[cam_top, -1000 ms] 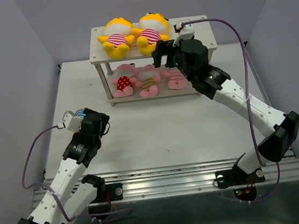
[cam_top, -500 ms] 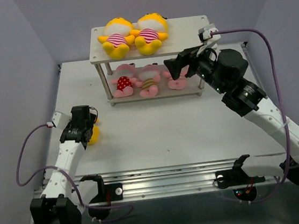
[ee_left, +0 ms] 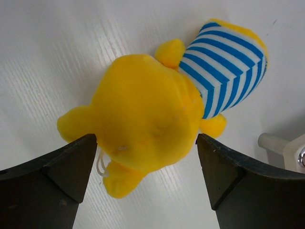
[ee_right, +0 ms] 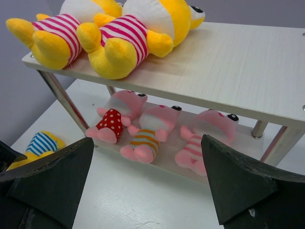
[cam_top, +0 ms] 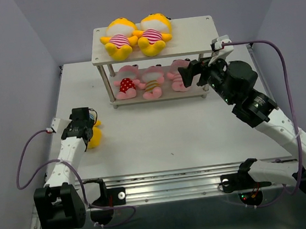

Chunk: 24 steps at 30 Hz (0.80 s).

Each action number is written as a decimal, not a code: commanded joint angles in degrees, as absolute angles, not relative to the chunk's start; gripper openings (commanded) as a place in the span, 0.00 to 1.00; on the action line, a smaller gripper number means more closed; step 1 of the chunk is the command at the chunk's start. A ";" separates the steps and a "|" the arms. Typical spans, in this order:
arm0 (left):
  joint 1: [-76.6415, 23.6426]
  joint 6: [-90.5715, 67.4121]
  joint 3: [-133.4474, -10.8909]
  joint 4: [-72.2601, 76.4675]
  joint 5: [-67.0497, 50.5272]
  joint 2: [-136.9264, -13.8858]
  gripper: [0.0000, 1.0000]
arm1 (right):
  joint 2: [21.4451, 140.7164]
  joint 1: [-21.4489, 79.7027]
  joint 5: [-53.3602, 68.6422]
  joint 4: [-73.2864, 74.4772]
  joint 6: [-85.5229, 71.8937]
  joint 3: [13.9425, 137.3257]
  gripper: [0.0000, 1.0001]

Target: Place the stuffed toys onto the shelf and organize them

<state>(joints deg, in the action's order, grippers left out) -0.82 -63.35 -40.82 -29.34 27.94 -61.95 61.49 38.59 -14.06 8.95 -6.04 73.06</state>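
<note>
Two yellow stuffed toys in pink striped shirts (cam_top: 119,38) (cam_top: 155,32) lie on the shelf's top board (cam_top: 193,32). Three pink toys (cam_top: 126,83) (cam_top: 152,82) (cam_top: 177,77) lie on the lower tier. A third yellow toy in a blue striped shirt (ee_left: 147,109) lies on the table at the left (cam_top: 94,138). My left gripper (ee_left: 145,143) is open, its jaws on either side of this toy's head. My right gripper (ee_right: 147,143) is open and empty in front of the shelf's right end (cam_top: 188,74), facing the pink toys (ee_right: 147,136).
The white table (cam_top: 166,129) is bounded by purple walls at the left, right and back. The shelf's thin metal legs (ee_right: 62,100) stand at its corners. The right half of the top board (ee_right: 238,62) is bare. A metal rail (cam_top: 171,178) runs along the near edge.
The right gripper drew back from the top tier's yellow toys and moved to the lower tier's right end. The left arm swung left and settled over the yellow toy on the table.
</note>
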 commanded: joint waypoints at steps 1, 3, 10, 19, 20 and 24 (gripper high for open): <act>-0.44 -64.16 -39.38 -28.57 29.97 -63.54 0.95 | 59.68 38.23 -16.79 7.38 -6.24 72.86 1.00; -0.44 -64.07 -38.85 -27.69 30.06 -64.16 0.89 | 59.33 38.23 -17.14 7.29 -6.33 72.43 1.00; -0.44 -63.37 -38.50 -25.67 28.92 -67.06 0.37 | 57.13 38.23 -17.84 7.47 -6.94 70.58 1.00; -0.44 -54.42 -36.66 -21.81 21.37 -60.83 0.00 | 53.88 38.23 -4.14 7.47 -12.39 62.15 1.00; -0.44 -52.23 -36.39 -21.45 18.31 -60.21 0.00 | 54.05 38.23 -1.35 7.47 -12.39 61.01 1.00; -0.44 -42.90 -34.28 -16.44 1.22 -57.92 0.00 | 55.89 38.23 5.53 8.17 -12.74 59.24 1.00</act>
<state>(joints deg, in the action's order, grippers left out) -0.62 -53.21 -35.73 -21.28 17.21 -60.29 54.78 38.59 -3.36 8.78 -11.49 60.10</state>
